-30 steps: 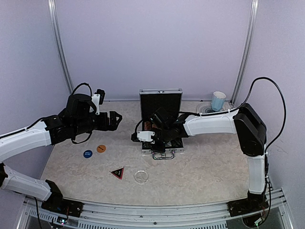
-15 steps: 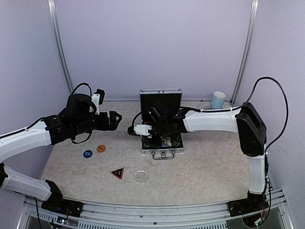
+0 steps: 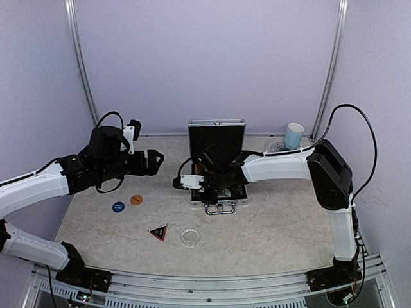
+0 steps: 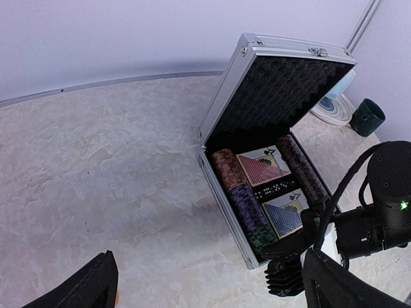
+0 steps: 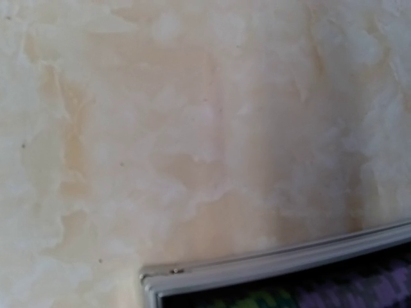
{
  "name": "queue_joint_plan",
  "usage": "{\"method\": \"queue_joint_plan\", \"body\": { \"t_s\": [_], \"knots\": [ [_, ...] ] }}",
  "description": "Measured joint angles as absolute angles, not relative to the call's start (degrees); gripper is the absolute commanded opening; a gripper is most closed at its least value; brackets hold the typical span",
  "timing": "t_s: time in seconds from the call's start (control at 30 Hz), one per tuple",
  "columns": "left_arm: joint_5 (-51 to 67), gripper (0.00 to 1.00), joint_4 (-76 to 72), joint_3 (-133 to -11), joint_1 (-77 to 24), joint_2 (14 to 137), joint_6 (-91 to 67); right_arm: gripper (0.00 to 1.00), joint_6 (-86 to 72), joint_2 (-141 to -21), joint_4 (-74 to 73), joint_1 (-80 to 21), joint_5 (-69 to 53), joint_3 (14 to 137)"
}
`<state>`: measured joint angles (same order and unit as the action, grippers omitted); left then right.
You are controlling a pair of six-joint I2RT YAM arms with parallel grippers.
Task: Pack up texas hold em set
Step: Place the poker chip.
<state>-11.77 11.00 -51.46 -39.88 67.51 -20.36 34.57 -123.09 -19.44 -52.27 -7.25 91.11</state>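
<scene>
Pale marbled tabletop (image 3: 270, 224) and lilac walls, seen from above: a small silver aluminium briefcase (image 3: 218, 136) stood open mid-table, lid upright. The right gripper (image 3: 202, 189) was clenched at its front-left corner; the left gripper (image 3: 154, 162) hung released, well to the left. A blue disc (image 3: 118, 206), orange disc (image 3: 136, 199), black triangle (image 3: 158, 231) and clear disc (image 3: 189, 237) lay loose nearer the arms. The left wrist view showed poker chip rows (image 4: 244, 199), a red card deck (image 4: 260, 170) and a blue card deck (image 4: 284, 220) inside. The right wrist view showed only marble and the case's metal corner.

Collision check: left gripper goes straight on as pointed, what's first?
Likely the open briefcase, at the side wall facing it. Depth is unclear: the right arm hangs right by that wall.
</scene>
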Motion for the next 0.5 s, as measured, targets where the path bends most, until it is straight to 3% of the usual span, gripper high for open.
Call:
{"method": "queue_joint_plan", "body": {
  "t_s": [0.5],
  "knots": [
    [-12.0,0.99,11.2,-51.5,-39.3,67.9,-21.2,0.01,32.8,-118.9,-18.5,-51.8,-4.9,90.8]
  ]
}}
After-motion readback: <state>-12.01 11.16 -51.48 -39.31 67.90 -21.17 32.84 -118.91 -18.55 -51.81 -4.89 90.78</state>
